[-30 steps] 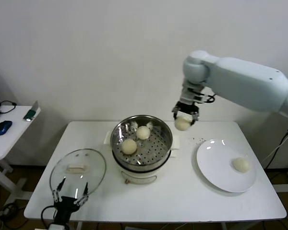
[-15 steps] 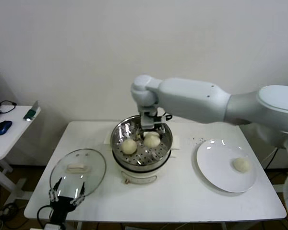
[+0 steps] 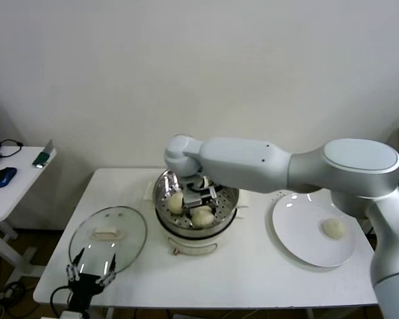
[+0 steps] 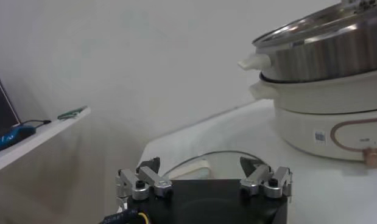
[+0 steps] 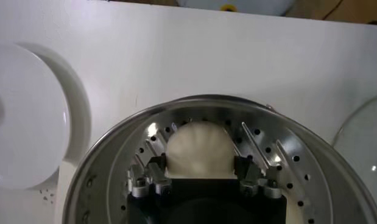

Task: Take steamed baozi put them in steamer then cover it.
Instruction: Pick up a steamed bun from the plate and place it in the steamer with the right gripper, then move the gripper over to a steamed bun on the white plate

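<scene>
My right gripper (image 3: 201,206) is down inside the steamer (image 3: 193,242), opening around a steamed baozi (image 3: 202,216) that rests low over the front of the perforated tray. In the right wrist view the fingers (image 5: 242,165) are at both sides of that baozi (image 5: 198,146). Another baozi (image 3: 176,201) lies at the tray's left. My arm hides the tray's back. One baozi (image 3: 333,228) lies on the white plate (image 3: 299,239). The glass cover (image 3: 108,238) lies flat left of the steamer. My left gripper (image 3: 90,272) is open and empty at the cover's front edge.
A side table (image 3: 6,193) with a blue mouse (image 3: 3,176) stands at the far left. The left wrist view shows the cover's handle (image 4: 191,169) just beyond my left gripper (image 4: 203,173) and the steamer's side (image 4: 334,49). The plate (image 5: 24,115) shows in the right wrist view.
My right arm carried the baozi from right of the steamer over its rim and lowered it to the tray's front. The left gripper barely shifted.
</scene>
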### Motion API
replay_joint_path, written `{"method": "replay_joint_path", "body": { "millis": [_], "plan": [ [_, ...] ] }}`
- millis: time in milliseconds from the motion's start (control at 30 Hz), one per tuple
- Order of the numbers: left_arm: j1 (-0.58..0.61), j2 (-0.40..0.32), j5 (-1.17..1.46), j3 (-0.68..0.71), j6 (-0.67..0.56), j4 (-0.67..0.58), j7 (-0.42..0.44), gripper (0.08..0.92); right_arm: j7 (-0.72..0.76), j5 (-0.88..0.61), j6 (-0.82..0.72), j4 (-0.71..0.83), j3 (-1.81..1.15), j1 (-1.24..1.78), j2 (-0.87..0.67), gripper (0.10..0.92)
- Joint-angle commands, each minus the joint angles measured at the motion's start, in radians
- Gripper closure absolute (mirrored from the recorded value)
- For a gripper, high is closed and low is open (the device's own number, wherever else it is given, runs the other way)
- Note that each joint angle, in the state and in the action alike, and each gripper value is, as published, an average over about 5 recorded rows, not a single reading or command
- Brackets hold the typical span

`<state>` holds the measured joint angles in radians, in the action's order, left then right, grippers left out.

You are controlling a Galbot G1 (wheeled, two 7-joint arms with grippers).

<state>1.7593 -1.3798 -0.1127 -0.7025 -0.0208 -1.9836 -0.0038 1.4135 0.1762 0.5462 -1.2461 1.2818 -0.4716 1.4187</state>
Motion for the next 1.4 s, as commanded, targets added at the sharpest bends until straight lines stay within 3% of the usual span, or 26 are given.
{"method": "replay_joint_path", "body": {
  "millis": [33,233,600,800,1033,1167,1400],
  "plan": [
    [0.001,0.0,0.002,-0.001,-0.002,0.006,-0.001,0.177,-0.009,0.033,0.003,0.001,-0.002,0.035,0.021,0.299],
    [0.002,-0.001,0.001,-0.001,-0.002,0.006,-0.002,0.177,-0.004,0.033,-0.001,-0.004,-0.024,0.017,0.006,0.211],
    [-0.007,0.003,-0.009,0.007,-0.003,0.019,-0.002,0.177,-0.047,-0.103,-0.077,-0.029,-0.002,-0.208,-0.15,0.202],
    [-0.018,0.007,-0.027,0.019,0.001,0.011,-0.001,0.177,-0.274,-0.311,-0.314,-0.023,0.216,-0.388,-0.356,0.203],
    [-0.019,0.006,-0.028,0.037,0.007,0.005,-0.004,0.177,-0.304,-0.568,-0.716,-0.082,0.293,-0.373,-0.62,0.203],
    [-0.011,0.005,-0.027,0.034,0.004,-0.005,-0.002,0.177,-0.308,-0.534,-0.794,-0.064,0.228,-0.252,-0.761,0.203],
    [-0.001,-0.001,-0.025,0.032,0.015,-0.043,0.002,0.177,-0.244,-0.316,-0.754,0.071,-0.002,0.046,-0.878,0.203]
  ]
}}
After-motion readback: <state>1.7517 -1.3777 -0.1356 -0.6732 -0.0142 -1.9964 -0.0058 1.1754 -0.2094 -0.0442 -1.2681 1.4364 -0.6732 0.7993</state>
